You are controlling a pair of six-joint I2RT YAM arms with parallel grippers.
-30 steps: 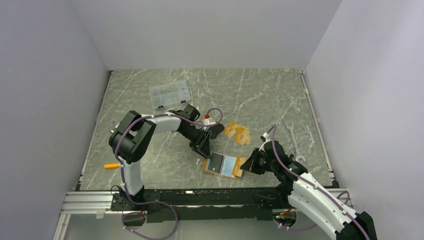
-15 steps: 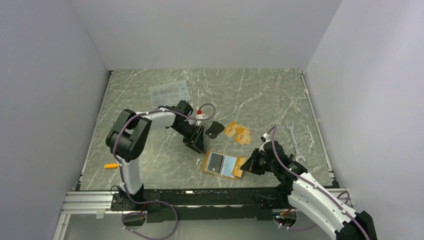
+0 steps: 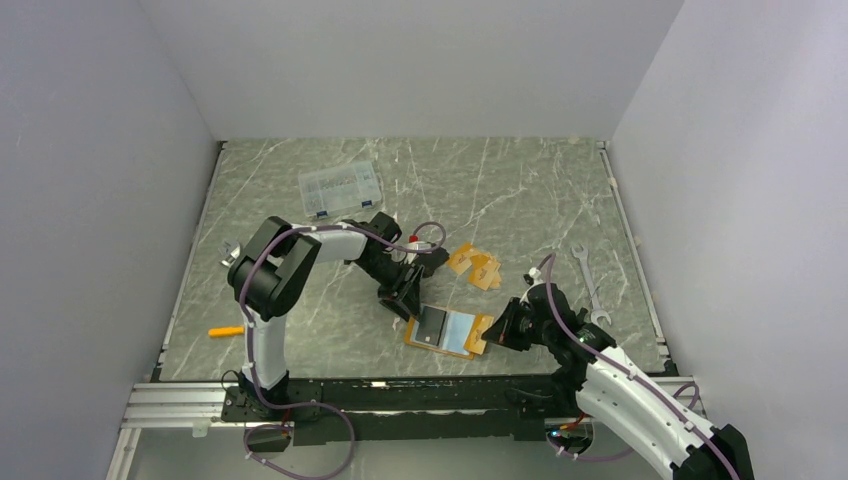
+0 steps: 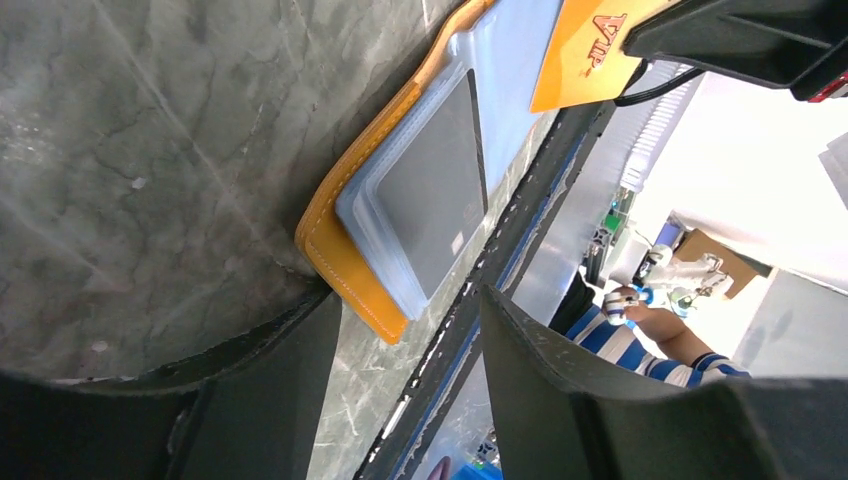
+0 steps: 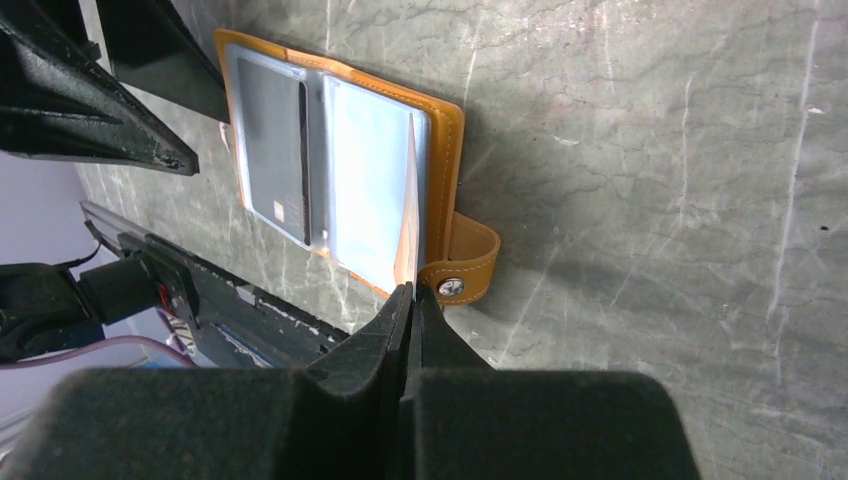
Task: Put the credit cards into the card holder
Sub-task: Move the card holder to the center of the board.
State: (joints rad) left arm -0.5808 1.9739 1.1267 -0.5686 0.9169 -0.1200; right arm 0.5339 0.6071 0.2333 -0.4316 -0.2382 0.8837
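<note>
Listed as you read the overhead view from left edge to right. Lower left: a small orange stick-shaped object (image 3: 224, 331), too small to identify. Upper left of centre: a clear plastic compartment box (image 3: 340, 188), no part of your job. Centre: your left gripper (image 3: 404, 293), jaws spread and holding nothing. In its wrist view the holder's near corner lies between the two fingers, and you cannot tell whether one finger touches the orange edge. Just right of that: a thin black card (image 3: 433, 262), partly hidden by the arm, and a loose heap of thin orange-tan plastic cards (image 3: 476, 268), all lying flat on the grey-green marbled table (image 3: 520, 190). Lower centre: the thick orange leather-like card holder (image 3: 412, 334), open with its pale blue-grey pages up and its snap tab at the right end. A dark grey card (image 5: 272, 150) sits in its left-hand pocket. Right of centre: your right gripper (image 5: 413, 295), pinched tight on one orange card (image 5: 408, 220), which stands on edge along the right-hand page. Whether it has entered a pocket, you cannot tell. Far right: one silver wrench (image 3: 583, 268). Step in hand, by judgement: seating this card. Next you must tilt it flatter, find the pocket mouth and slide it in while the left gripper steadies the holder.
</note>
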